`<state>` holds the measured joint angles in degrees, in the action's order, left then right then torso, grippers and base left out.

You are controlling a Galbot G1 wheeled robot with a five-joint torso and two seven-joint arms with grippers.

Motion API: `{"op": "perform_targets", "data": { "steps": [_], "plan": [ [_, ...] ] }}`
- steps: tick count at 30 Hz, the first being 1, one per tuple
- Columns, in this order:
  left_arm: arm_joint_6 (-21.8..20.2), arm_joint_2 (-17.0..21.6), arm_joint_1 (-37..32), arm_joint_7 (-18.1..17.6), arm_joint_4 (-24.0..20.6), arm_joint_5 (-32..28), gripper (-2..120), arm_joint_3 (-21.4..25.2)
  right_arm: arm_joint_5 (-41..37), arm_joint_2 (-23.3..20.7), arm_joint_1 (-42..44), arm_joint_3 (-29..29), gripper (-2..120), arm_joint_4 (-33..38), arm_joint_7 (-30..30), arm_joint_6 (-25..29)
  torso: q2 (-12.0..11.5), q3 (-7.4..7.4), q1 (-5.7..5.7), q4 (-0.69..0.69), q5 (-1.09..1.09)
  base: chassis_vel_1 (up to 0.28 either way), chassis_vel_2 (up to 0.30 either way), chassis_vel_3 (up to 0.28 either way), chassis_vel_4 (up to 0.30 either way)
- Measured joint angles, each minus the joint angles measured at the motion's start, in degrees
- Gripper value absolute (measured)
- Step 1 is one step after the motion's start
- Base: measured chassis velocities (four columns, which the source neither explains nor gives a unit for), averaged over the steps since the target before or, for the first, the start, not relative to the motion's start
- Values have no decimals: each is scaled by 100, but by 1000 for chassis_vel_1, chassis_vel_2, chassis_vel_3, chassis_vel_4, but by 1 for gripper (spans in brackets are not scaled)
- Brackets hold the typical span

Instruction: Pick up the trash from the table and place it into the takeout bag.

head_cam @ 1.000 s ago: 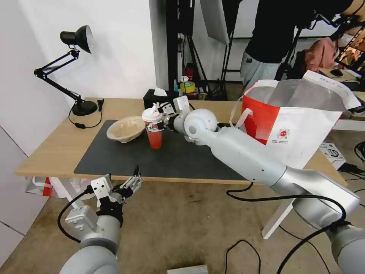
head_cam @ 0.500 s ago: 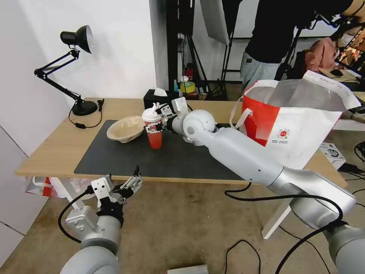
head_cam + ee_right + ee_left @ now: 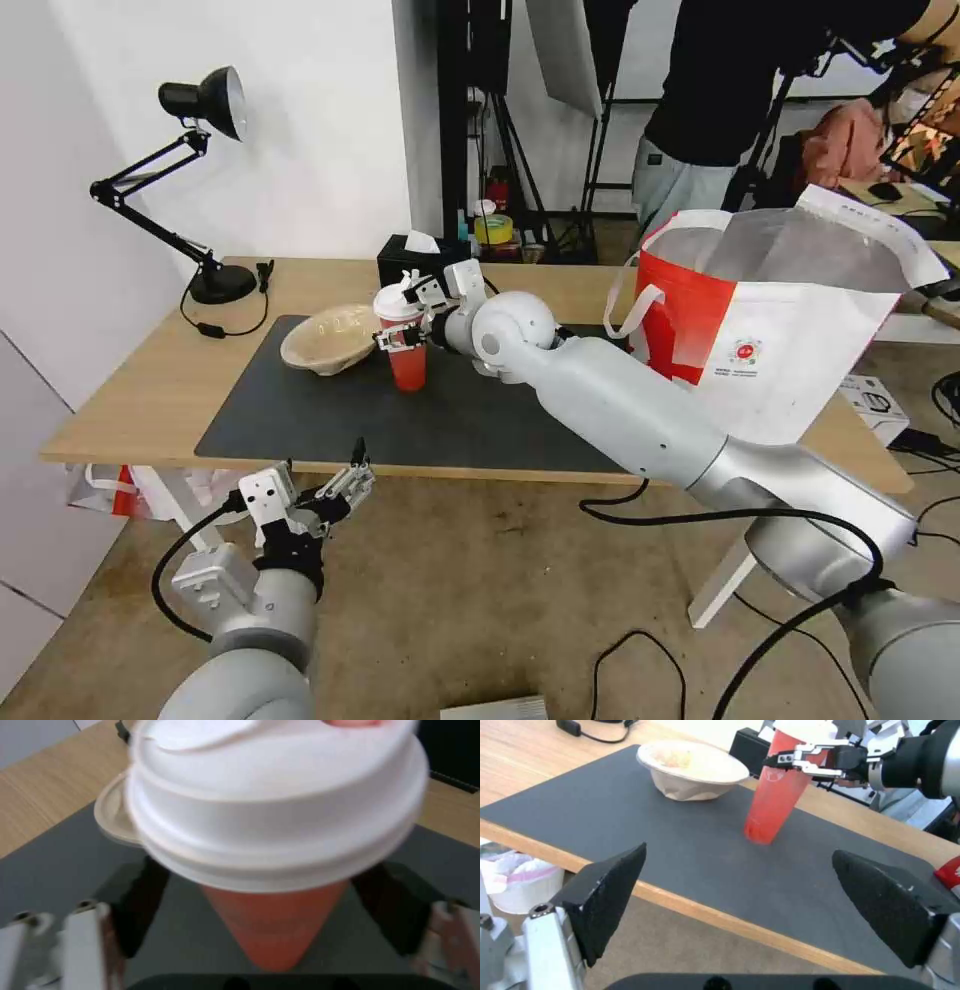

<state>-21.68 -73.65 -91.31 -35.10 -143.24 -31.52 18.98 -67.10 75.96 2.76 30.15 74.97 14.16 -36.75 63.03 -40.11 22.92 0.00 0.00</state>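
Note:
A red drink cup (image 3: 405,352) with a white lid stands upright on the dark grey mat (image 3: 300,420) of the table (image 3: 140,390). My right gripper (image 3: 402,328) is open, one finger on each side of the cup (image 3: 274,922) just under the lid, with a gap to its wall. A beige pulp bowl (image 3: 330,340) sits close beside the cup on its left. The red-and-white takeout bag (image 3: 790,330) stands open at the table's right end. My left gripper (image 3: 350,482) hangs open below the table's front edge, holding nothing.
A black tissue box (image 3: 400,256) stands right behind the cup. A black desk lamp (image 3: 200,100) and its cable occupy the table's back left corner. A person stands behind the bag. Cables lie on the floor at the right.
My right arm has pushed a little further left, taking its open fingers, already around the cup, slightly further past it. The cup, bowl and left arm have stayed put.

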Motion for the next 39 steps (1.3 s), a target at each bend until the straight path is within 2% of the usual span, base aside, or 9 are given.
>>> {"op": "perform_targets", "data": {
  "steps": [1,4,6,8,12,24,29,38,39],
  "plan": [
    [0,0,0,0,0,0,100,0,0,0,0,0,83,0,0,0,0,0,0,0,0,0,0,0,0],
    [3,9,-12,1,0,1,100,2,7,-39,27,-2,68,21,-6,23,0,0,0,0,0,0,0,0,0],
    [3,11,-13,1,0,1,100,2,7,-58,31,-2,64,41,-7,26,0,0,0,0,0,0,0,0,0],
    [3,12,-12,3,0,3,100,-9,-1,-118,44,-2,52,97,-3,34,0,0,0,0,1,0,0,0,0],
    [3,14,-9,5,0,9,100,-21,-30,-186,57,-2,39,165,15,39,0,0,0,0,0,0,0,0,0],
    [3,62,-8,7,0,18,100,-22,-273,-531,89,-246,11,715,176,36,0,0,0,0,1,0,0,0,0],
    [1,86,-16,7,0,18,100,-10,-633,-820,-97,-467,3,1262,421,-74,0,1,0,0,1,0,0,0,0],
    [0,100,-61,7,0,46,100,-9,-1399,-1292,-454,-737,3,2047,1141,-310,0,1,0,0,1,0,0,0,0],
    [0,111,-84,8,0,58,100,-11,-1536,-1482,-523,-806,3,2232,1223,-326,0,1,0,0,1,0,0,0,0]
  ]
}}
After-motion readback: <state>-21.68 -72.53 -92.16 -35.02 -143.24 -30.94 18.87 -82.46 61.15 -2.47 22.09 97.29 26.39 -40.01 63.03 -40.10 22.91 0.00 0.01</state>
